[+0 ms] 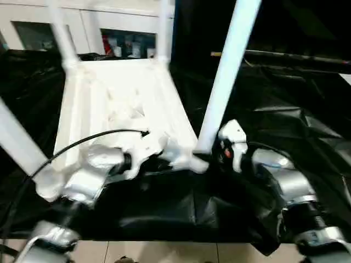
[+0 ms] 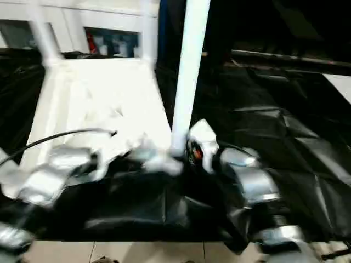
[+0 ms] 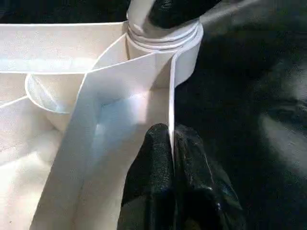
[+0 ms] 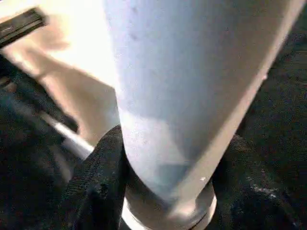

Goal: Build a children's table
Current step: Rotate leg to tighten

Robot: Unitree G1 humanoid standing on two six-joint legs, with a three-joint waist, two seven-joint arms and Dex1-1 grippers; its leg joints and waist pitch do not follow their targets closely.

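Your worktop (image 1: 307, 137) is draped in crumpled black sheeting, and behind it a white cabinet (image 1: 118, 24) stands with coloured items behind its glass. A black cable (image 1: 82, 141) arcs over your left forearm, across the near edge of the work.

The children's table top (image 1: 120, 104) lies upside down on the sheeting, ribbed underside up, with four legs (image 1: 227, 71) standing up from its corner sockets.

Your left claw (image 3: 172, 165) is pressed together on the thin rim of the top, just beside the near corner socket (image 3: 165, 48). Your right claw (image 4: 165, 182) sits around the base of the leg in that socket, a black finger on either side and touching it.
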